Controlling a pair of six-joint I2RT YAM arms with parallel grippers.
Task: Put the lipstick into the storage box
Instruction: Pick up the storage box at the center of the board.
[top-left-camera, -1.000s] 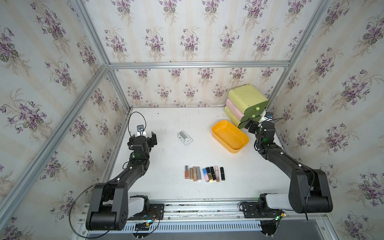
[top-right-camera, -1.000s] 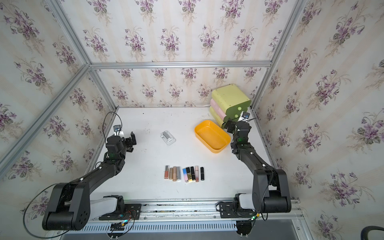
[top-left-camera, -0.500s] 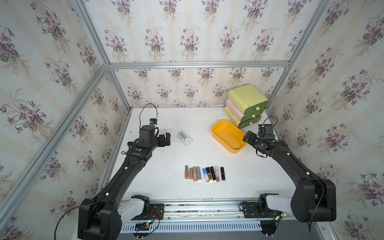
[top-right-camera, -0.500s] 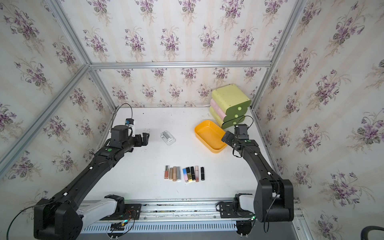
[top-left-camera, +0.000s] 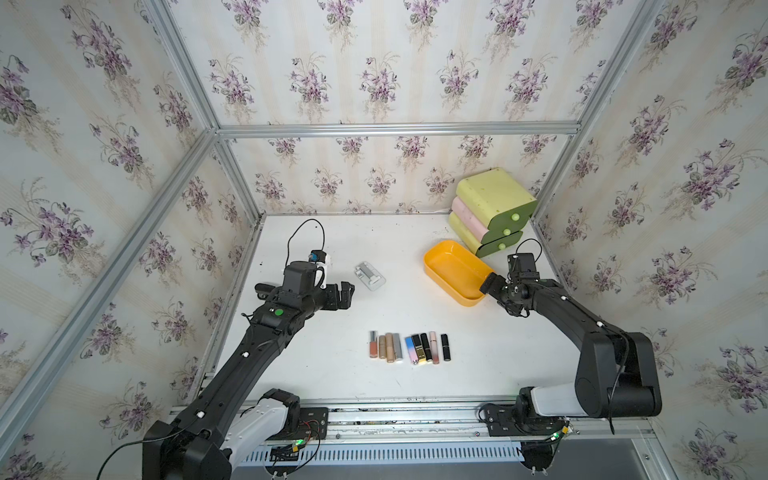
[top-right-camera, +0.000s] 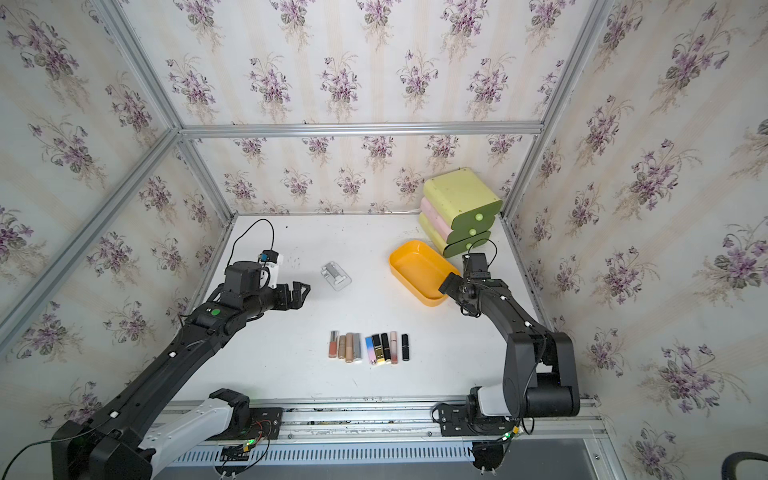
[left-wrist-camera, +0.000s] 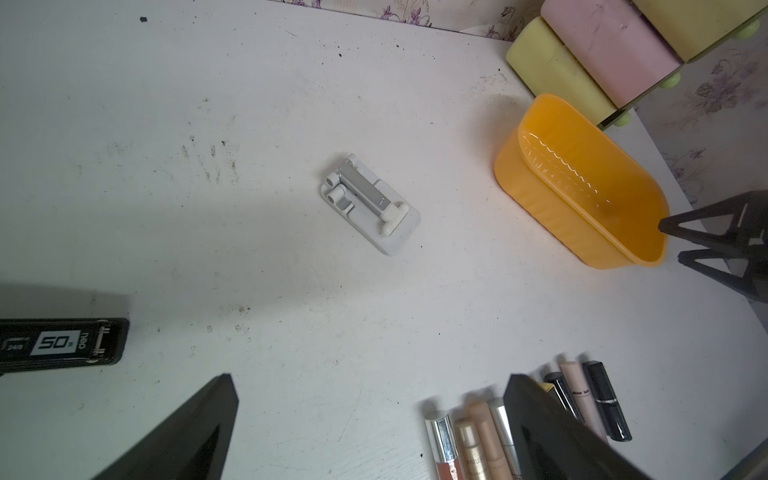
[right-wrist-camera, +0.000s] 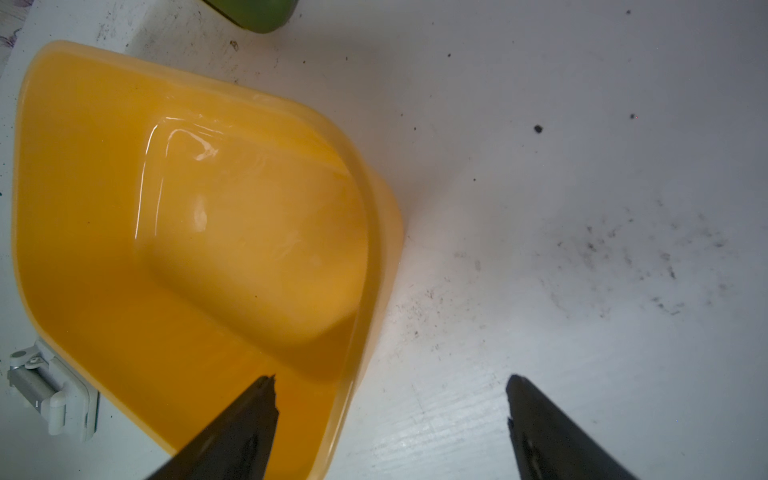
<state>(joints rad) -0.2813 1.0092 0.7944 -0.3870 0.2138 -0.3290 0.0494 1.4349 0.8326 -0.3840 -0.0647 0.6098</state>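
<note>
Several lipstick tubes (top-left-camera: 409, 347) (top-right-camera: 370, 347) lie side by side in a row near the table's front; some show in the left wrist view (left-wrist-camera: 482, 432). The storage box (top-left-camera: 446, 259) (top-right-camera: 411, 259) is an empty orange tray at the back right. My left gripper (top-left-camera: 345, 291) (top-right-camera: 301, 291) (left-wrist-camera: 370, 380) hangs open over bare table, behind and left of the row. My right gripper (top-left-camera: 488, 282) (top-right-camera: 449, 284) (right-wrist-camera: 390, 380) is open at the box's near end; one finger is over the box (right-wrist-camera: 124, 249) inside, the other over the table, rim between them.
A small white flat case (top-left-camera: 370, 276) (left-wrist-camera: 370, 203) lies between the left gripper and the box. A stacked green-and-pink drawer unit (top-left-camera: 490, 208) stands in the back right corner behind the box. A black labelled stapler (left-wrist-camera: 62, 345) lies by the left arm. Papered walls enclose three sides.
The left arm has swung from the left wall toward the table's middle. The right gripper has come from beside the drawer unit down to the box's near end.
</note>
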